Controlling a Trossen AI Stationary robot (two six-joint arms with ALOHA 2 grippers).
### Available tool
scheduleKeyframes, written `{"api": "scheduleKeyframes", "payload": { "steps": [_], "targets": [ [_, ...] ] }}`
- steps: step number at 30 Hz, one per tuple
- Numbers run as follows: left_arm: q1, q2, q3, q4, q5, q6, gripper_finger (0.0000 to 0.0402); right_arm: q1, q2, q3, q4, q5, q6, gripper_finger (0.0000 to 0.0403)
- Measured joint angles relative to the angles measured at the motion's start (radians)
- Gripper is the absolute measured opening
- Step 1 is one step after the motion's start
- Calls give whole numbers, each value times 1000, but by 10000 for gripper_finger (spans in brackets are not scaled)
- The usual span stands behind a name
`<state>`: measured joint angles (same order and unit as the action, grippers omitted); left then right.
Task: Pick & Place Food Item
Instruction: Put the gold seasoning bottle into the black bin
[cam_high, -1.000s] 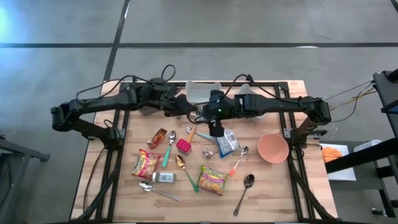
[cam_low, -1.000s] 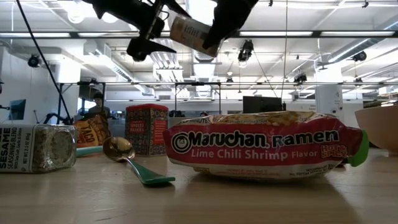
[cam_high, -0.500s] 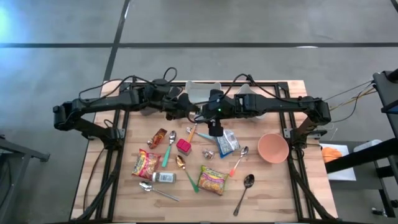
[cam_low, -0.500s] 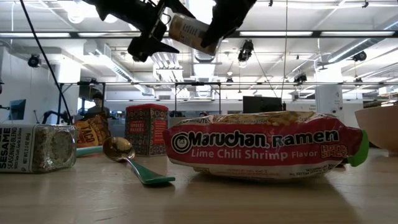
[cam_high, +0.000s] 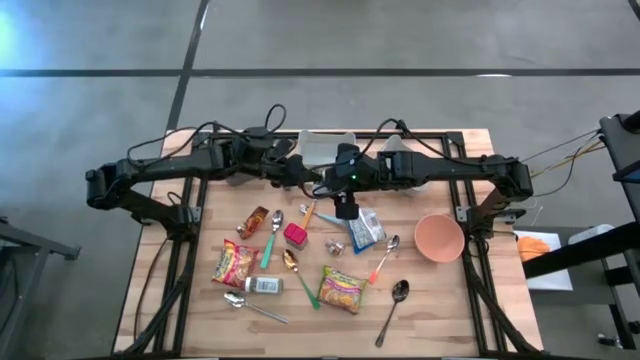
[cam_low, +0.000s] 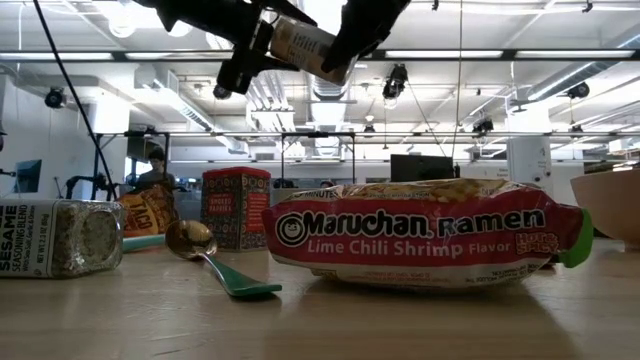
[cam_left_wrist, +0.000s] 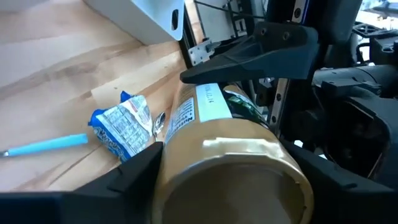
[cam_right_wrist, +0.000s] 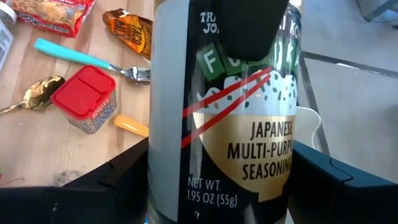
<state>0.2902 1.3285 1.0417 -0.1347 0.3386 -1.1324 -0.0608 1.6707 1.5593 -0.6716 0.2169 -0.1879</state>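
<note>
Low view shows you the seasoning jar (cam_low: 305, 48) lifted above the table at twelve o'clock, its cap hidden inside the left gripper (cam_low: 258, 45); right gripper (cam_low: 352, 45) pinches its body

Seasoning jar (cam_right_wrist: 224, 118): dark label w/ gold lower panel, green squares, red diagonal stripes, white lettering; lid (cam_left_wrist: 233, 180) gold. Ramen pack (cam_low: 425, 232): red, white lettering, green end. Shaker (cam_right_wrist: 84, 99): red lid. Spoon (cam_right_wrist: 93, 61): teal handle. Bowl (cam_high: 438, 238): salmon pink. Wrapper (cam_left_wrist: 121, 124): blue & white print. Sesame jar (cam_low: 60, 238): speckled grey contents. Tabletop (cam_high: 430, 300): pale wood grain. Both claws: black.
</note>
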Motion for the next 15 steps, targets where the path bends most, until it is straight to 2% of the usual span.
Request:
{"api": "scheduleKeyframes", "payload": {
  "steps": [8,12,15],
  "targets": [
    [-1,0,0,9,15,10,268,0,0,14,-5,23,-10,274],
    [-2,-2,1,11,23,6,292,0,0,18,-5,23,-14,274],
    [-2,-3,1,9,25,7,276,0,0,18,-4,24,-14,274]
  ]
}}
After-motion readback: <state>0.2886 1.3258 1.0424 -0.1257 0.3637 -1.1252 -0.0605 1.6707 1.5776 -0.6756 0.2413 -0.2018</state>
